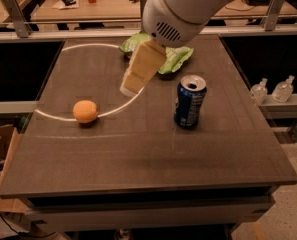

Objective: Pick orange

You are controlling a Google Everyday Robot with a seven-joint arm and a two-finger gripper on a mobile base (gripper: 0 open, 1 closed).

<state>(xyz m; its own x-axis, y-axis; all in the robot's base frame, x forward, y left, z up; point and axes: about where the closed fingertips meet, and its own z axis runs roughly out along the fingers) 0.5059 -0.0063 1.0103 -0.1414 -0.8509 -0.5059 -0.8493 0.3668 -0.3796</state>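
The orange (85, 111) is a small round fruit resting on the dark table (138, 154), on the white painted arc at the left. My gripper (130, 85) hangs from the white arm above the table's middle, up and to the right of the orange and apart from it. A blue soda can (190, 101) stands upright to the right of the gripper.
A green chip bag (173, 58) lies at the back of the table, partly hidden by the arm. Two small bottles (273, 90) sit on a ledge right of the table. Another table (88, 9) with clutter stands behind.
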